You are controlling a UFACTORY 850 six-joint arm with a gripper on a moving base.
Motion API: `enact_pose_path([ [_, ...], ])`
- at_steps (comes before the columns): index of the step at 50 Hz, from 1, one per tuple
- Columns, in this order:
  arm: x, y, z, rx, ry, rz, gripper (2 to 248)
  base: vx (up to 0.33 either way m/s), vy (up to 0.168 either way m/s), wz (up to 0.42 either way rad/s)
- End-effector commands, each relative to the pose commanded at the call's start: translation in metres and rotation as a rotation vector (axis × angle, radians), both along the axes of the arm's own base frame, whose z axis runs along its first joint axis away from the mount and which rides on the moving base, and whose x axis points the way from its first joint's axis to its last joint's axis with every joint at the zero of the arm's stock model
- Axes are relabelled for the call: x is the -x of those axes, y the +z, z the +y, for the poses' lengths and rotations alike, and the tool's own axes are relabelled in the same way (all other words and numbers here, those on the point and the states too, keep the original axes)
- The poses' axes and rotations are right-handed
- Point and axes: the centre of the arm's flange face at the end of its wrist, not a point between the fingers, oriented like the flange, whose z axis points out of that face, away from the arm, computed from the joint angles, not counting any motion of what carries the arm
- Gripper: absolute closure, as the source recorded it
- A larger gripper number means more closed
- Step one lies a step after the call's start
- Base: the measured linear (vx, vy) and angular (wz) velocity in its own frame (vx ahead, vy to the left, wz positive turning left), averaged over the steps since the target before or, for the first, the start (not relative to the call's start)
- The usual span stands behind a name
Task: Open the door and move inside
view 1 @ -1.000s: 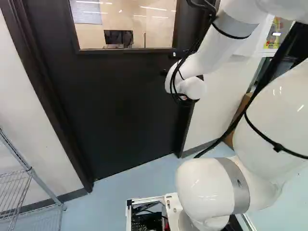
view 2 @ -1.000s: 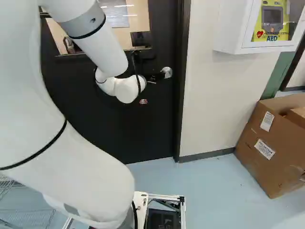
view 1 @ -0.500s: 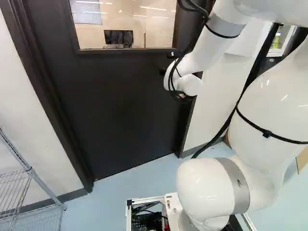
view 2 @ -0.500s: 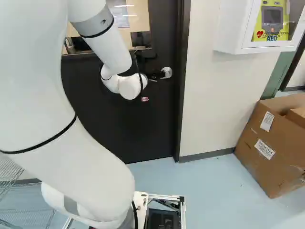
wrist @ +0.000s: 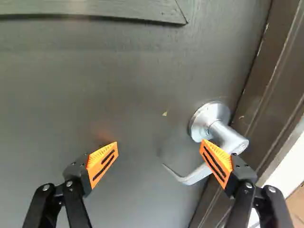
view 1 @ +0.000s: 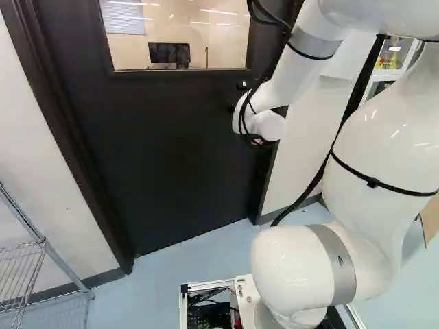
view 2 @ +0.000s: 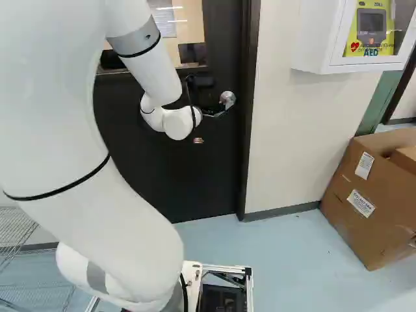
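Note:
The gripper [view 2: 208,108], partly hidden by the wrist, is close to the door handle [view 2: 227,99] in the right base view. Seen from the wrist, the gripper [wrist: 159,148] is wide open and faces the dark door [wrist: 95,71]. One orange pad [wrist: 216,161] overlaps the silver lever [wrist: 191,177]; whether they touch I cannot tell. The lever's curved end shows between the fingers, nearer that pad; the other finger has only door behind it. In the left base view the door [view 1: 171,151] stands closed in its frame, and the arm hides its handle.
A wire shelf [view 1: 41,247] stands left of the door in the left base view. The right base view has a cardboard box [view 2: 370,201] on the floor and a white wall cabinet [view 2: 312,39] right of the door frame [view 2: 247,130].
The arm's wrist has shifted slightly left in the left base view and slightly right in the right one, with the upper links swinging along. The base and the door panel have not moved.

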Motion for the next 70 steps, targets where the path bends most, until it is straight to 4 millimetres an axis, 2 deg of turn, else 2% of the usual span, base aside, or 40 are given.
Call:
enact_pose_path([
  [36, -0.003, -0.037, 0.0, -0.007, 0.0, 0.082, 3, 0.0, 0.0, 0.0],
  [51, -0.004, -0.041, -0.001, -0.012, -0.009, 0.089, 3, 0.0, 0.0, 0.0],
  [70, -0.031, -0.04, -0.005, -0.092, -0.141, 0.054, 3, 0.0, 0.0, 0.0],
])
